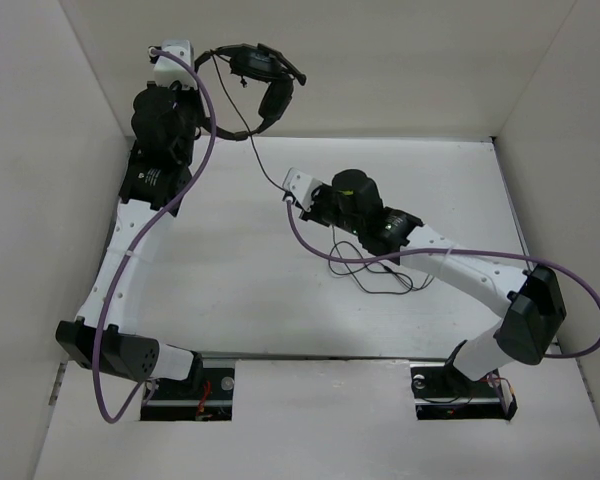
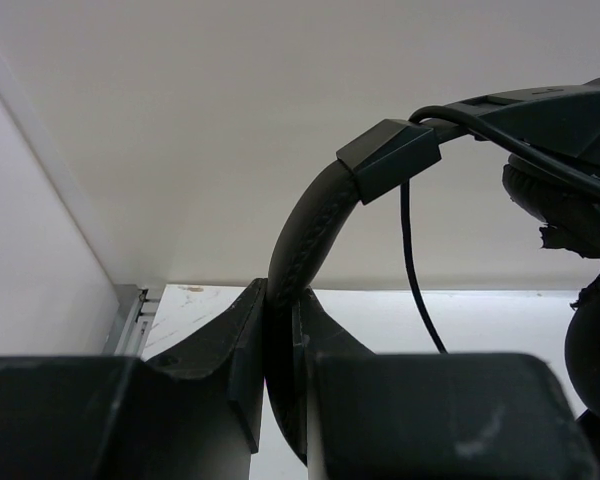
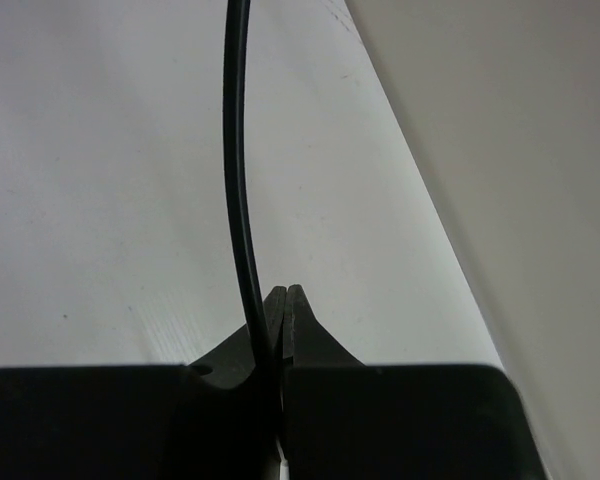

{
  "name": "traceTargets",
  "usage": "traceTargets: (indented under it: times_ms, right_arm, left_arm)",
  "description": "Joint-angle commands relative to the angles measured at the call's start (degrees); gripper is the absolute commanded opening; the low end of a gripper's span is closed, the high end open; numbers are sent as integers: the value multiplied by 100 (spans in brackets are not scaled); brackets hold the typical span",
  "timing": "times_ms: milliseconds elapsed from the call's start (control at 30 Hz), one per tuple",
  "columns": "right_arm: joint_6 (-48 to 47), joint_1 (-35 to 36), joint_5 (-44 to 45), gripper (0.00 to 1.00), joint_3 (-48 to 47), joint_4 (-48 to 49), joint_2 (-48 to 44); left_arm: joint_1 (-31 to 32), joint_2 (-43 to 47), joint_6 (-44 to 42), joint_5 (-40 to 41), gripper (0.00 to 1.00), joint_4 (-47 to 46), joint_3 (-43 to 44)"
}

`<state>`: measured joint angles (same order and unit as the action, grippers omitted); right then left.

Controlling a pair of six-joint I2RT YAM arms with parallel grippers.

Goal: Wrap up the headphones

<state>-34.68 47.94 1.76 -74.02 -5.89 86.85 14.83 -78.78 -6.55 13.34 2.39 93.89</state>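
The black headphones [image 1: 263,78] hang in the air at the back left, in front of the rear wall. My left gripper [image 1: 199,60] is shut on their thin band [image 2: 308,235], which rises from between the fingers toward the padded earcup [image 2: 570,200] at the right. The thin black cable [image 1: 260,160] drops from the headset to my right gripper [image 1: 288,197] over the middle of the table. In the right wrist view the cable [image 3: 238,180] runs down into the closed jaws of the right gripper [image 3: 286,296]. Loose cable slack [image 1: 380,278] lies on the table under the right arm.
White enclosure walls [image 1: 40,200] stand at the left, back and right. Thick purple robot cables [image 1: 195,170] loop along both arms. The left wall's edge and a metal rail [image 2: 130,315] show close to the left gripper.
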Motion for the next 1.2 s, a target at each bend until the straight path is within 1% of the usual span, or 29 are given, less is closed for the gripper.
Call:
traceTargets:
  times_ms: [0, 300, 400, 533, 700, 867, 1033, 1167]
  right_arm:
    - [-39, -53, 105, 0, 72, 352, -221]
    - [-127, -70, 184, 0, -16, 255, -414]
    - [-355, 87, 316, 0, -200, 124, -423]
    - [-970, 185, 693, 0, -569, 97, -423]
    - [-1892, 106, 1089, 0, -1061, 237, -406]
    - [-2815, 79, 1397, 0, -1308, 668, -336]
    - [-3615, 9, 1555, 0, -1361, 1282, -204]
    - [-4072, -114, 1573, 0, -1300, 1678, -133]
  left_arm:
    - [-72, 337, 154, 2, 0, -529, 358]
    - [-116, 215, 31, 72, 0, -643, 209]
    - [-116, 162, -48, 142, 0, -705, 60]
    - [-46, 144, -268, 230, 0, -740, -282]
    - [226, 276, -689, 248, 0, -670, -932]
    - [569, 320, -1191, 239, 0, -539, -1539]
    - [745, 399, -1209, 55, 0, -310, -1926]
    - [894, 495, -1244, -42, 0, -231, -2093]
